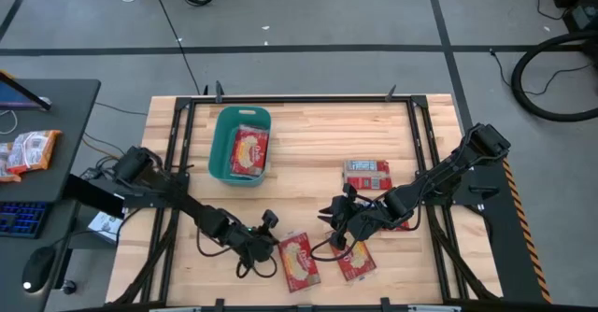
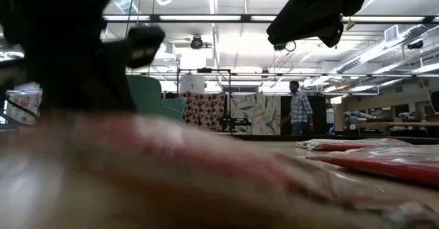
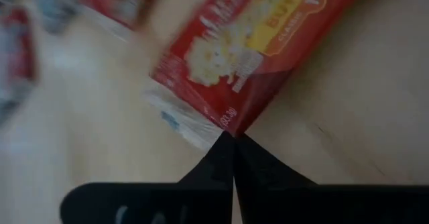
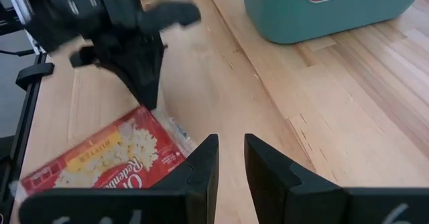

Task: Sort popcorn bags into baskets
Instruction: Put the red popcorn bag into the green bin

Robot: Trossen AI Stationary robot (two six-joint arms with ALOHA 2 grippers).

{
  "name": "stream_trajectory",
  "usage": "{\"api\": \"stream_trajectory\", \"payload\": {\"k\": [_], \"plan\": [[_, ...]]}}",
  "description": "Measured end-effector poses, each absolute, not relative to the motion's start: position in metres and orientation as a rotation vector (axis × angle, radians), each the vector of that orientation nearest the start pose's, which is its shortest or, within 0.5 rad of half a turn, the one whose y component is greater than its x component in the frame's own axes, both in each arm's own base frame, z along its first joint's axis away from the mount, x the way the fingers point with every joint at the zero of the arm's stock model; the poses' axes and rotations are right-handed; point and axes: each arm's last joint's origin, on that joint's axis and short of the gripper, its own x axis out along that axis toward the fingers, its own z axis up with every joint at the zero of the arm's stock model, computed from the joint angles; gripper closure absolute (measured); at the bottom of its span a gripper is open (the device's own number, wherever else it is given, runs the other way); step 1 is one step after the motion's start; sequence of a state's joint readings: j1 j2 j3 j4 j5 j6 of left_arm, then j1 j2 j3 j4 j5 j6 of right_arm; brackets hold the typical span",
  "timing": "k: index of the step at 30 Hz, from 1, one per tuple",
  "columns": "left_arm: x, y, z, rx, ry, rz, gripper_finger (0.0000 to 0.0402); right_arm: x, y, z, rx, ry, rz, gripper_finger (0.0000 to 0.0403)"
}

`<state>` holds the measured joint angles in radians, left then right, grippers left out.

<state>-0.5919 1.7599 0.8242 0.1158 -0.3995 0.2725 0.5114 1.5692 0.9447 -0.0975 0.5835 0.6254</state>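
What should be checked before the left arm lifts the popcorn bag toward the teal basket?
1. Left gripper shut on the popcorn bag: ok, fingers pinched together at its pale sealed edge.
2. Grip depth: not ok, only the bag's corner edge is caught.
3. Right gripper clear of that bag: ok, open, empty, hovering beside it.
4. Basket has room: ok, one bag lies inside, space remains.
5. Path to the basket: cannot tell, the right gripper sits close by.
6. Other bags apart from the held one: ok.
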Motion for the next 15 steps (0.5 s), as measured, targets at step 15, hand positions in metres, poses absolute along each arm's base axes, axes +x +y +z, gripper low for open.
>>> {"api": "stream_trajectory", "payload": {"k": [15], "plan": [[0.258,-0.144,0.220,0.661,0.524,-0.129,0.0400,0.289,0.144,0.212,0.230,0.563,-0.254,0.0325]]}}
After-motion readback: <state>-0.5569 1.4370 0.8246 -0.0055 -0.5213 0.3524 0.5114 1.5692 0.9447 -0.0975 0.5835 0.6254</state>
